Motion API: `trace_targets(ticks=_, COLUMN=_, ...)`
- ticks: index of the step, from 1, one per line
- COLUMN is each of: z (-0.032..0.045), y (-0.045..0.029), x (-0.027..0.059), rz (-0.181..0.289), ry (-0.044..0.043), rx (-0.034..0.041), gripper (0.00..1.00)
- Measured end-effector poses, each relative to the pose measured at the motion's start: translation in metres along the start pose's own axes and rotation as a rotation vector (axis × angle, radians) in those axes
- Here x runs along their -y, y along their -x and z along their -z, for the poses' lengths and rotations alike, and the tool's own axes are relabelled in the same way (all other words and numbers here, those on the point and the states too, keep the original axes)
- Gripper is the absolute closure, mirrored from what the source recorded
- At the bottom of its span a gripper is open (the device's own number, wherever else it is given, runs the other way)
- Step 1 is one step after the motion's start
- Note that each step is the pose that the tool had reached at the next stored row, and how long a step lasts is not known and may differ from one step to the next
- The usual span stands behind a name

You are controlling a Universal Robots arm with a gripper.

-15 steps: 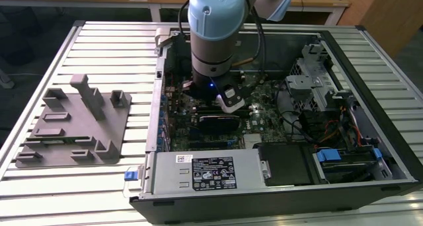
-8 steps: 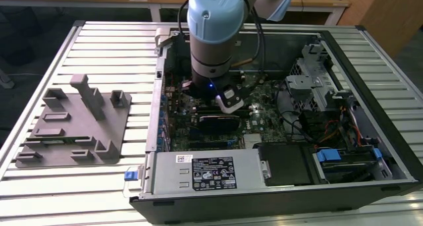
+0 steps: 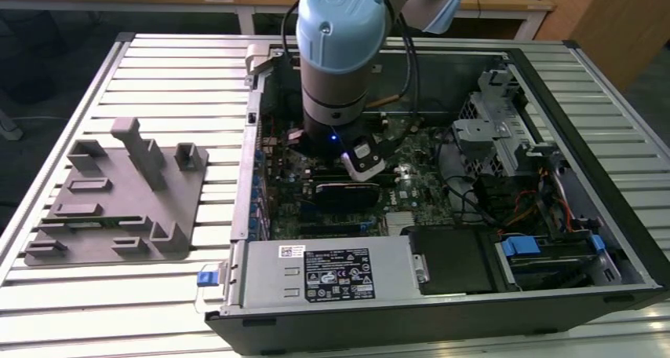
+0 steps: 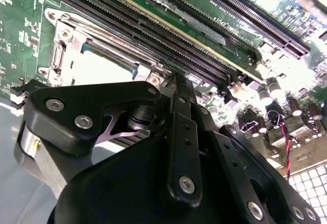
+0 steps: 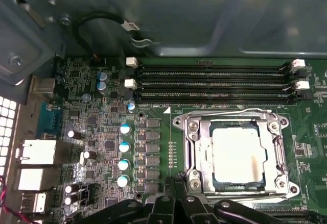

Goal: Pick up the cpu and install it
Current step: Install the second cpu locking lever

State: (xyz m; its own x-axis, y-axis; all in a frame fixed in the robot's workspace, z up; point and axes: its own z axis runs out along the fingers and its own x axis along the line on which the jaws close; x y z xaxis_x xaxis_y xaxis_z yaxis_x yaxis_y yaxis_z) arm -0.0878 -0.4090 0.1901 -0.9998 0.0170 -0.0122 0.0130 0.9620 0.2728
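1. We see the computer case [image 3: 544, 99] open, the arm reaching inside.
2. The socket [image 5: 237, 155] holds the cpu [image 5: 238, 154], flat and square.
3. The gripper [image 5: 176, 196] sits just beside the socket's edge; it is shut.

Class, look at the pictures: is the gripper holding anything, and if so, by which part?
It is holding nothing. The cpu sits in the socket on the motherboard, and the gripper is beside it.

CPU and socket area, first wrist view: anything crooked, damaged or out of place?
Nothing stands out. The cpu lies flat and square inside the socket frame, its edges parallel to the frame. One of the memory slots beside it holds a module, with no loose parts on the board.
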Motion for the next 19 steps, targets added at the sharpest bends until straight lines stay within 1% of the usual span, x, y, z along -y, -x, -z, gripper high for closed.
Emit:
trace_targets(ticks=2, z=0.0, y=-0.0001, x=0.0, rz=0.0, ry=-0.0135, rx=0.0001, gripper=0.89)
trace_targets(ticks=3, z=0.0, y=-0.0002, x=0.0001, rz=0.0, ry=-0.0163, rx=0.0002, gripper=0.89)
trace_targets(ticks=6, z=0.0003, y=-0.0002, x=0.0, rz=0.0, ry=-0.0165, rx=0.0002, gripper=0.89)
trace_targets(ticks=10, z=0.003, y=-0.0001, x=-0.0012, rz=0.0, ry=-0.0154, rx=0.0006, gripper=0.89)
trace_targets(ticks=11, z=0.0084, y=-0.0001, x=-0.0032, rz=0.0, ry=-0.0154, rx=0.0003, gripper=0.89)
trace_targets(ticks=15, z=0.0167, y=0.0, x=-0.0062, rz=0.0, ry=-0.0154, rx=0.0003, gripper=0.89)
trace_targets(ticks=19, z=0.0272, y=0.0001, x=-0.0096, rz=0.0, ry=-0.0159, rx=0.0003, gripper=0.89)
